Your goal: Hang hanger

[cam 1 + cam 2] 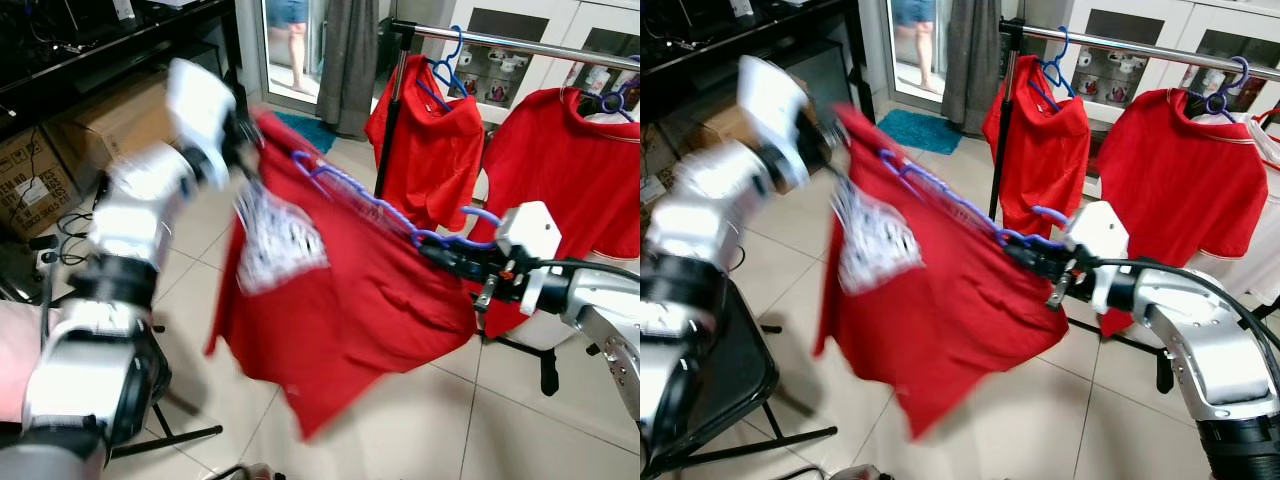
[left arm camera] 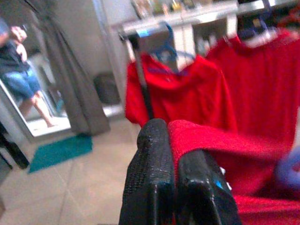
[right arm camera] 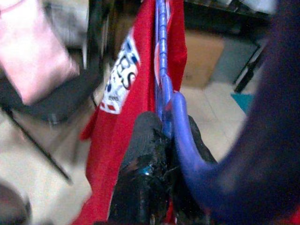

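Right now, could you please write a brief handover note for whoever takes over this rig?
Left gripper: shut on the red shirt, held high.
Right gripper: shut on the blue hanger near its hook.
The shirt hangs on the hanger between both arms, in front of the rail.
Done: shirt on hanger, lifted.
Left: hook the hanger onto the rail beside the two hung shirts, then release.

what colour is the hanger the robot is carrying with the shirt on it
Blue-purple: the plastic hanger under the red shirt. Clearest in the right eye view.
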`<state>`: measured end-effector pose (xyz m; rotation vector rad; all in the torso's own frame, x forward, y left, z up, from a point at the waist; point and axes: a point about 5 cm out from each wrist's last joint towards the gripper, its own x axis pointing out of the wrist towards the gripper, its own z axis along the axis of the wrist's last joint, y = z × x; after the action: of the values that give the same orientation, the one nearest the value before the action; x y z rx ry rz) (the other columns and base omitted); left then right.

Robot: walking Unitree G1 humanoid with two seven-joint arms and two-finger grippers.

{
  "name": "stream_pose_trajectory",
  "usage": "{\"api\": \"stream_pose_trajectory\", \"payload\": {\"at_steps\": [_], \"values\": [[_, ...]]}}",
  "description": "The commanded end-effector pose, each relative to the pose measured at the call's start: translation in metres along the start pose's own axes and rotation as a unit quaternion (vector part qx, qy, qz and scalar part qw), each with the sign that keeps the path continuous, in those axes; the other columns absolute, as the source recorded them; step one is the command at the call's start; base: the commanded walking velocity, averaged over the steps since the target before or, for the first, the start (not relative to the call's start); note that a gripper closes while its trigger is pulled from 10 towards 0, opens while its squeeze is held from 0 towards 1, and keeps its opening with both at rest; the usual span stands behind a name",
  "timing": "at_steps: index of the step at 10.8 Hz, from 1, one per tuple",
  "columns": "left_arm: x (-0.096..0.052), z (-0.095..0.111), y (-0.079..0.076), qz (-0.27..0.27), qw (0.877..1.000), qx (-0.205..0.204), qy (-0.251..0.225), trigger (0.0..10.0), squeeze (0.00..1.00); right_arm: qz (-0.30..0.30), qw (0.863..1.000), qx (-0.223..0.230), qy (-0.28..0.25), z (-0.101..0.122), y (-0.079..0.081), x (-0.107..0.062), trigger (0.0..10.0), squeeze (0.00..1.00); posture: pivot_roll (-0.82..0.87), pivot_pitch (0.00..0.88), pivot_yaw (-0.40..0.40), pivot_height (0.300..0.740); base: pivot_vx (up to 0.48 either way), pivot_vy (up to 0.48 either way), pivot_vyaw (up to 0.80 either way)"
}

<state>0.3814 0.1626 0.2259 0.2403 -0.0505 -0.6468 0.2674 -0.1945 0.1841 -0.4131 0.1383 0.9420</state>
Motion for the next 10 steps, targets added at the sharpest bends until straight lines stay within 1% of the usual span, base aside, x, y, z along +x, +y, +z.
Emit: {"api": "stream_pose_trajectory", "payload": {"at_steps": [1,2,3,4,5,6,7,8,9,10], "values": [[0.005,0.010,-0.008,-0.028,0.999,0.018,-0.009,0.0,0.00,-0.002,0.997,-0.055,0.051,-0.001,-0.002,0.002,0.0,0.00,-0.04,0.000,0.025,0.740,0.000,0.000,0.00],[0.010,0.011,-0.022,-0.066,0.998,0.020,-0.012,0.0,0.00,-0.010,0.994,-0.071,0.084,-0.005,-0.003,0.006,0.0,0.00,-0.04,0.000,0.025,0.740,0.000,0.000,0.00],[0.015,0.008,-0.029,-0.072,0.997,0.026,-0.010,0.0,0.00,-0.020,0.994,-0.059,0.091,-0.004,-0.003,0.014,0.0,0.00,-0.04,0.000,0.022,0.740,0.000,0.000,0.00],[0.016,0.009,-0.027,-0.059,0.998,0.024,-0.015,0.0,0.00,-0.015,0.994,-0.052,0.091,-0.005,0.000,0.017,0.0,0.00,-0.04,0.000,0.020,0.740,0.000,0.000,0.00],[0.011,0.013,-0.017,-0.036,0.999,0.017,-0.024,0.0,0.00,-0.028,0.994,-0.043,0.095,-0.012,-0.004,0.011,0.0,0.00,-0.04,0.000,0.020,0.740,0.000,0.000,0.00],[0.005,0.016,-0.006,-0.012,0.999,-0.001,-0.035,0.0,0.00,-0.038,0.996,-0.022,0.072,-0.016,-0.007,0.004,0.0,0.00,-0.04,0.000,0.020,0.740,0.000,0.000,0.00],[-0.007,0.017,0.017,0.034,0.998,-0.034,-0.050,0.0,0.00,-0.034,0.999,0.033,0.009,-0.017,-0.008,-0.009,0.0,0.00,-0.04,0.000,0.020,0.740,0.000,0.000,0.00],[-0.014,0.017,0.028,0.060,0.995,-0.053,-0.058,0.0,0.00,-0.031,0.998,0.052,-0.010,-0.018,-0.008,-0.016,0.0,0.00,-0.04,0.000,0.020,0.740,0.000,0.000,0.00],[-0.023,0.011,0.042,0.097,0.991,-0.069,-0.057,0.0,0.00,-0.035,0.995,0.075,-0.048,-0.015,-0.010,-0.021,0.0,0.00,-0.04,0.000,0.022,0.740,0.000,0.000,0.00],[-0.027,0.004,0.048,0.124,0.987,-0.084,-0.050,0.0,0.00,-0.037,0.988,0.104,-0.109,-0.004,-0.012,-0.021,0.0,0.00,-0.04,0.000,0.021,0.740,0.000,0.000,0.00]]}}
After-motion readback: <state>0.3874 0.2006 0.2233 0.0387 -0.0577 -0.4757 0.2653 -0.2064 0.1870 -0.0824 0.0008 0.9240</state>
